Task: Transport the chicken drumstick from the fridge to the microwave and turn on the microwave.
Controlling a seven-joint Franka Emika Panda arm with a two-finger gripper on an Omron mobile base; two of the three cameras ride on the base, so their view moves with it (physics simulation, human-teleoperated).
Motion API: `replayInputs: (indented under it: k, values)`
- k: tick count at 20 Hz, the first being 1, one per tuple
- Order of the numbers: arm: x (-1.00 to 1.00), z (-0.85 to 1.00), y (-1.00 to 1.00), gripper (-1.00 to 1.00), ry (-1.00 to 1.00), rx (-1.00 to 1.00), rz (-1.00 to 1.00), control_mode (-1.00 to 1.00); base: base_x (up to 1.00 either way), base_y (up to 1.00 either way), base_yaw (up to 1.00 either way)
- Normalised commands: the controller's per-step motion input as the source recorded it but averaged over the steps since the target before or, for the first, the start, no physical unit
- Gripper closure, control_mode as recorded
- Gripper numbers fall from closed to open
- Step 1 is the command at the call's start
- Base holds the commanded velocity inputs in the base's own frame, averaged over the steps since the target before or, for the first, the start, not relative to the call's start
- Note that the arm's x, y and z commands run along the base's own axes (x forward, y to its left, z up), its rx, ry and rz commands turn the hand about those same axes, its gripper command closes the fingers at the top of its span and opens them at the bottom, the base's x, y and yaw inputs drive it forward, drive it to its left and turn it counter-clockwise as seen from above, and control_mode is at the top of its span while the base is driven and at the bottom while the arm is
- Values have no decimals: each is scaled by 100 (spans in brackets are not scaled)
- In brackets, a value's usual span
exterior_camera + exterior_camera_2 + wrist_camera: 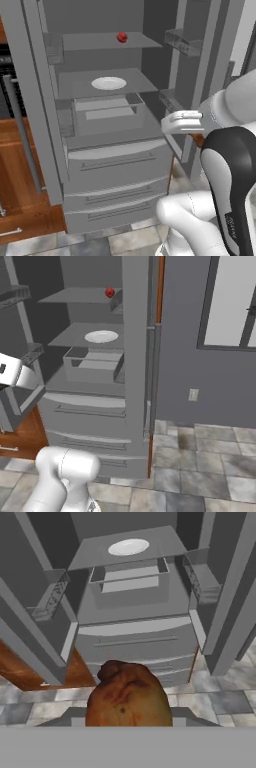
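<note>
Hand view: small golden-brown chicken drumstick (127, 697) hides the jaws, grip untellable, well outside large grey open fridge (131, 639) over tiled floor (225, 699).

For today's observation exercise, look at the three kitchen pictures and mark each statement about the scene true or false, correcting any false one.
1. The fridge stands open. True.
2. A small red round item sits on the fridge's upper shelf. True.
3. The white plate holds the chicken drumstick. False: the plate is bare; the chicken drumstick is close before the hand camera, at the pincer, outside the fridge.
4. The lower drawers of the fridge are pulled out. False: they are pushed in.
5. The floor is tiled. True.
6. The red item lies on the plate. False: it is one shelf above the plate.
</note>
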Motion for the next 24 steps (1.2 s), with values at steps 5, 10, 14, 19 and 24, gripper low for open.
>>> replayInputs:
  k: [5,10,14,19,24]
  values:
    - [0,0,0,100,0,0,0,100,-45,2,23]
    - [0,0,0,100,0,0,0,100,-28,0,39]
    - [0,0,0,100,0,0,0,100,-17,-1,45]
    - [0,0,0,100,0,0,0,100,-16,0,51]
    - [0,0,0,100,0,0,0,100,-17,3,42]
